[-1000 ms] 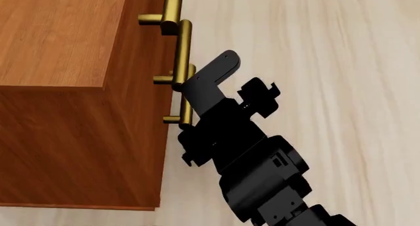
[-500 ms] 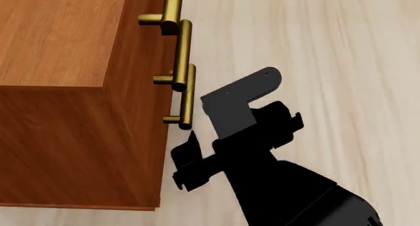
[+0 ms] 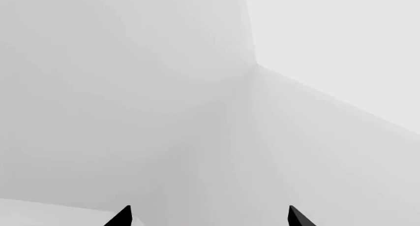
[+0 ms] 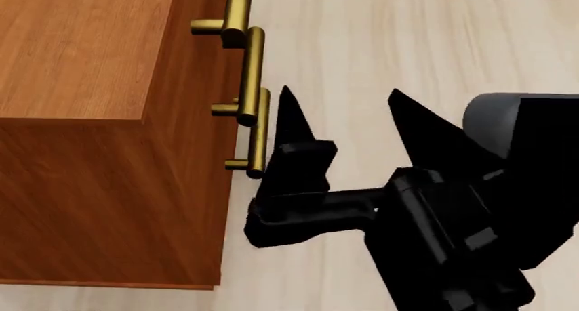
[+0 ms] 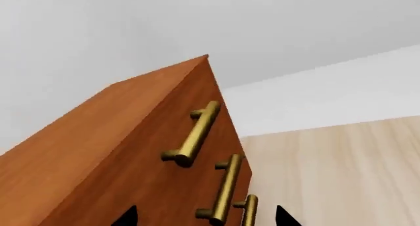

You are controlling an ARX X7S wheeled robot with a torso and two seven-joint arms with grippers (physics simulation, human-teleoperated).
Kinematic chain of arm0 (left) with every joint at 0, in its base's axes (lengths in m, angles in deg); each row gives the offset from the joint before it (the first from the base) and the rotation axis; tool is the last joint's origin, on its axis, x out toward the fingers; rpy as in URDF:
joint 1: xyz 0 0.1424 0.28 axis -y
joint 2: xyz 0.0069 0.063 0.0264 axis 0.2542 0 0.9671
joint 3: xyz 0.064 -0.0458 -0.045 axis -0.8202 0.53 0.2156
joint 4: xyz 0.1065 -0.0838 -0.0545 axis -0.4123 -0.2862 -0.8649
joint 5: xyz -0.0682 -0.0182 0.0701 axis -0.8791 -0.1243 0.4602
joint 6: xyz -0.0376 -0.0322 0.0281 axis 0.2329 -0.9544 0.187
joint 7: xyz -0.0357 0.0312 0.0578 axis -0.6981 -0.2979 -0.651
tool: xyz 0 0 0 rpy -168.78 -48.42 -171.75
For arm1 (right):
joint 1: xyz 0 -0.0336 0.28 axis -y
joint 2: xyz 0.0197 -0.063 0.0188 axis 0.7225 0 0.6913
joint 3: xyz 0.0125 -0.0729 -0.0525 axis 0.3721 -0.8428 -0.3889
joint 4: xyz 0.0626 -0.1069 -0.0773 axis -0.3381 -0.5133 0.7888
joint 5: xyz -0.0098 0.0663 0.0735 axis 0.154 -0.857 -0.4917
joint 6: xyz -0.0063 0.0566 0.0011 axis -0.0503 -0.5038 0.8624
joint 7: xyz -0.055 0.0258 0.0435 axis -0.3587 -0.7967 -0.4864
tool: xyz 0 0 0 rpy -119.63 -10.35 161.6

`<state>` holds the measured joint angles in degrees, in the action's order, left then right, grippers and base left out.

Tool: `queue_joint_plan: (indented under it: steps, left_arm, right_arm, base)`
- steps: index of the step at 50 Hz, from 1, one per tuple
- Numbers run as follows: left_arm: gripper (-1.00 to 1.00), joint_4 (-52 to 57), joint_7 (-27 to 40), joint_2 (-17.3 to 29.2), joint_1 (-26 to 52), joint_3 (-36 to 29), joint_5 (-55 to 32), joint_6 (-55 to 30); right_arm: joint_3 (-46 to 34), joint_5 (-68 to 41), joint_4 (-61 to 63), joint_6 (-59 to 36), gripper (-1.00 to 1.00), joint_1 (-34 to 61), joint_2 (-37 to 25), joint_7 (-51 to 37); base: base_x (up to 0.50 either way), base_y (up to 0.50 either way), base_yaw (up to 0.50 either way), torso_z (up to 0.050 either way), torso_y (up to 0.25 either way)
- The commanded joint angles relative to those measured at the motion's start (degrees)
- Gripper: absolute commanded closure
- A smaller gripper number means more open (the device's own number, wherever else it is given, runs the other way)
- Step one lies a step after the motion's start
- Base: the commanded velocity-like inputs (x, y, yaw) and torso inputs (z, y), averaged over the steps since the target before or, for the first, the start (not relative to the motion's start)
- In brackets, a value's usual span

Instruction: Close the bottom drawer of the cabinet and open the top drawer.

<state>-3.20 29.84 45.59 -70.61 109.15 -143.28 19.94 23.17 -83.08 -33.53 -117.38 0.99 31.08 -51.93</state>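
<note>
Pale wood-plank floor [image 4: 434,47] spreads under a plain grey backdrop. At the left stands the boxy reddish-brown wood-grain cabinet [image 4: 81,87], its three drawer fronts flush; the top drawer's brass bar handle [image 5: 195,133] sits uppermost, the bottom drawer's brass bar handle [image 4: 257,131] lowest. Just right of that handle hangs the black right gripper [image 4: 344,111], fingers spread, gripping nothing. The left gripper [image 3: 210,217] faces blank grey walls, tips apart.

You see a big reddish-brown wooden cabinet [image 4: 91,121] with dark wavy grain lines. Its bar handles [image 5: 196,135] are shiny brass yellow. The plank floor [image 4: 434,47] is pale cream. Your right gripper [image 4: 340,114] is black.
</note>
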Motion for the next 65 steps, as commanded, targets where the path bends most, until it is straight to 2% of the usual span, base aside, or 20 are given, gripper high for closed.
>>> queue_joint_plan:
  steps: [1, 7, 10, 12, 14, 24, 36, 49, 65]
  left_arm:
    - [-1.00, -0.2, 0.2, 0.2, -0.1, -0.3, 0.2, 0.1]
    - [-1.00, -0.1, 0.4, 0.3, -0.1, -0.4, 0.2, 0.2]
    - [-1.00, -0.2, 0.3, 0.3, -0.2, -0.4, 0.1, 0.4]
    - [-1.00, -0.2, 0.3, 0.3, -0.2, -0.5, 0.1, 0.4]
    - [-1.00, -0.1, 0.4, 0.4, -0.2, -0.5, 0.1, 0.4]
    - [-1.00, -0.2, 0.3, 0.4, -0.4, -0.6, 0.1, 0.7]
    - [-1.00, -0.2, 0.3, 0.6, -0.6, -0.6, -0.3, 1.1]
    - [-1.00, -0.2, 0.6, 0.8, -0.6, -0.9, -0.3, 1.3]
    - [-1.00, -0.4, 0.5, 0.9, -0.8, -1.0, -0.5, 1.9]
  right_arm:
    - [8.8, -21.4, 2.4, 13.4, -1.00, 0.6, 2.8, -11.4]
    - [7.7, -24.3, 1.0, 18.0, -1.00, 3.2, 4.8, -14.1]
    - [5.0, -26.6, 0.3, 19.1, -1.00, 8.0, 3.2, -17.7]
    - [5.1, -27.2, -0.3, 23.3, -1.00, 8.5, 4.7, -21.5]
    - [5.5, -30.3, -1.0, 27.5, -1.00, 9.3, 7.6, -22.1]
    - [6.1, -32.5, -6.2, 35.5, -1.00, 12.2, 11.4, -23.3]
    - [2.9, -32.6, -12.2, 37.1, -1.00, 7.6, 12.5, -24.6]
    - [0.3, -31.1, -15.9, 35.8, -1.00, 6.1, 12.8, -21.5]
    - [-3.0, -30.1, -23.0, 35.2, -1.00, 8.7, 14.6, -16.6]
  base:
    - [0.00, 0.00, 0.00, 0.000, 0.000]
    - [0.00, 0.00, 0.00, 0.000, 0.000]
    - [0.00, 0.00, 0.00, 0.000, 0.000]
    - [0.00, 0.00, 0.00, 0.000, 0.000]
    - [0.00, 0.00, 0.00, 0.000, 0.000]
    - [0.00, 0.00, 0.00, 0.000, 0.000]
    - [0.00, 0.00, 0.00, 0.000, 0.000]
    - [0.00, 0.00, 0.00, 0.000, 0.000]
    - [0.00, 0.00, 0.00, 0.000, 0.000]
